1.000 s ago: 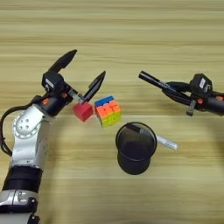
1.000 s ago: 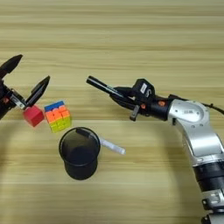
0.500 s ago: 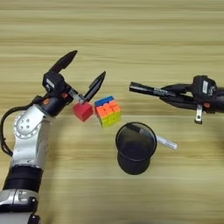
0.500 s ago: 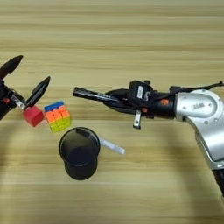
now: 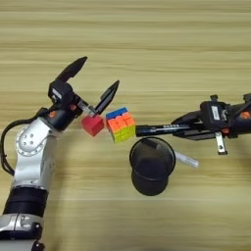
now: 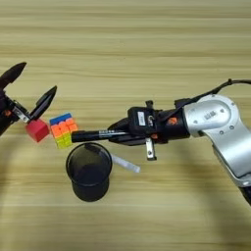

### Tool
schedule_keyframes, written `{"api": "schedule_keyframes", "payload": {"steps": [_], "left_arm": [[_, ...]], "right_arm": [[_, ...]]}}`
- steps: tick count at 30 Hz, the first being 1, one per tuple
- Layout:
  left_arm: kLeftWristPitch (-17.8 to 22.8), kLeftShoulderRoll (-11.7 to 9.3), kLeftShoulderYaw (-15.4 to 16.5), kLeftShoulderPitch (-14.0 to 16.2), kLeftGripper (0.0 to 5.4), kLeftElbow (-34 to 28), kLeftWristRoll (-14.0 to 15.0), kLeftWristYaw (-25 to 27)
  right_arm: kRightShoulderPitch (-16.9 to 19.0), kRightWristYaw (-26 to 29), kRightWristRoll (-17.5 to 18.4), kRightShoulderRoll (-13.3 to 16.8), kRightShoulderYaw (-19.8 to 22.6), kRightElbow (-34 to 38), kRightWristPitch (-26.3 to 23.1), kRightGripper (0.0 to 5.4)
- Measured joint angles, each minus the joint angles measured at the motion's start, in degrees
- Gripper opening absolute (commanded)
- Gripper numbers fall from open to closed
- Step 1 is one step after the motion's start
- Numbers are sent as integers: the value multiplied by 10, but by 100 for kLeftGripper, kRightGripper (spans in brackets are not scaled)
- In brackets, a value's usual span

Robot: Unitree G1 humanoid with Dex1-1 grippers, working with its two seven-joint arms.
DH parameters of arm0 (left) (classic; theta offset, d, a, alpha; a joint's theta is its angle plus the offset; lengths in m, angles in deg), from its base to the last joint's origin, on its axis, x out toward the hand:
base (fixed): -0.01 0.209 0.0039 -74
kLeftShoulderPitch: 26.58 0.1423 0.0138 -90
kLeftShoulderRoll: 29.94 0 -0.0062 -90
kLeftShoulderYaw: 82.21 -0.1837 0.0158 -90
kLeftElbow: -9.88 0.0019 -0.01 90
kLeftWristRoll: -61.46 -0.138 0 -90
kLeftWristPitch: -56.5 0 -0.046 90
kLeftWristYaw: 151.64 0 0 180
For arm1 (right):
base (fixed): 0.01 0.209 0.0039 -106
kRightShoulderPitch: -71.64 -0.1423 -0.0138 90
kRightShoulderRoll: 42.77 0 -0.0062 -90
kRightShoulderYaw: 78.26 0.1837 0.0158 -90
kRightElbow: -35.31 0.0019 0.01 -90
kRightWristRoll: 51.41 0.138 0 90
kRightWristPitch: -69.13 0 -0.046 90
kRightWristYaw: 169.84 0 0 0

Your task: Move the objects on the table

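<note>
Marker (image 6: 98,134) lay level in my right tool (image 6: 128,133), clamped, tip pointing left above the mesh cup's (image 5: 152,165) rim, near the puzzle cube (image 5: 120,124); left tool (image 5: 94,84) gaped wide over the red cube (image 5: 92,124)

- Left eye view: from my head, steeply down onto the wooden surface (image 5: 147,39), close; reaches further to my left.
- Right eye view: same aim, reaches further right.
- Shared: mesh cup (image 6: 89,171) and the middle of the surface.
</note>
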Motion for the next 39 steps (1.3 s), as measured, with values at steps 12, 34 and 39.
{"api": "schedule_keyframes", "payload": {"steps": [12,34,39], "left_arm": [[1,0,0,1,540,-1,0,-1],[2,0,0,2,540,-6,0,-1],[2,0,0,2,540,-6,0,-2]], "right_arm": [[-5,24,-20,21,-34,14,-13,92],[-7,33,-38,17,-71,-4,-11,92],[-8,33,-39,16,-72,-6,-9,92]]}}
